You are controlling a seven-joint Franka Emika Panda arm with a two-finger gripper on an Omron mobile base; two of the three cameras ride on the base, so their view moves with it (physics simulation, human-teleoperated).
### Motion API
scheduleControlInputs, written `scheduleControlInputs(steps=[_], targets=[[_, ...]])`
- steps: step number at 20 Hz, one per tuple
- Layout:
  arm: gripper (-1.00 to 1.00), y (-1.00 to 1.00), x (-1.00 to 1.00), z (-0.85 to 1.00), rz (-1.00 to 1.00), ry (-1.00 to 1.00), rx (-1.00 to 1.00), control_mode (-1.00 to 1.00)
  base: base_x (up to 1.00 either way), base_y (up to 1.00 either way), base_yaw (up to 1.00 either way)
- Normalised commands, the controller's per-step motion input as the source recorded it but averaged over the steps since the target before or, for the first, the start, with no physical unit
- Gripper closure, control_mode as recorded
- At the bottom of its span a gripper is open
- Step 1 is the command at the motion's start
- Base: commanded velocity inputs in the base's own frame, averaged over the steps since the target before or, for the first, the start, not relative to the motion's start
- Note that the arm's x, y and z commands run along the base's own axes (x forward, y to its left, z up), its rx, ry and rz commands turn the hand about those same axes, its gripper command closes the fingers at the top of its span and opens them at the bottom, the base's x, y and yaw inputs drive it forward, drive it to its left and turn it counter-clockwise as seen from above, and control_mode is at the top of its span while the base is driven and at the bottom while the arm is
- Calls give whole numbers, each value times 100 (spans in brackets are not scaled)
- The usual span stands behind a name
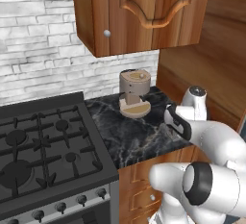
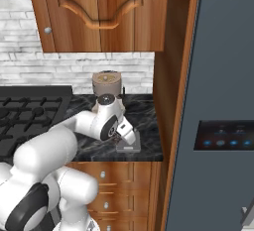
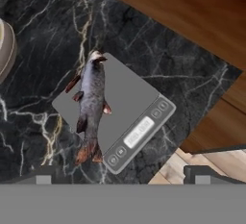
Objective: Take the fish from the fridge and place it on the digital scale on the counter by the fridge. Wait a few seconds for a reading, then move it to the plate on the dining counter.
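White arm reaches forward with its elbow bent and its wrist turned downward. Gripper (image 3: 120, 179) points down, jaws spread wide, fingertips (image 3: 42, 177) apart and holding nothing.

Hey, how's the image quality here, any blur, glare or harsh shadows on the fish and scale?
Hand view: soft and slightly blurred, flat even light, no glare; the fish on the scale casts hardly any shadow, and the display is unreadable. Right base view: the arm hides most of the scale. Left base view: sharper, with a soft shadow under the coffee machine.
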Motion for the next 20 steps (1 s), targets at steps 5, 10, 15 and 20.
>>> scheduleControlInputs(steps=[5, 10, 15, 20], targets=[[-100, 0, 1, 13, 0, 0, 0, -100, 0, 0, 0], [-100, 1, 14, 7, 0, 0, 0, -100, 0, 0, 0], [-100, 10, 26, 0, 3, 1, 0, -100, 0, 0, 0], [-100, 14, 28, 0, 5, 1, 0, -100, 0, 0, 0]])
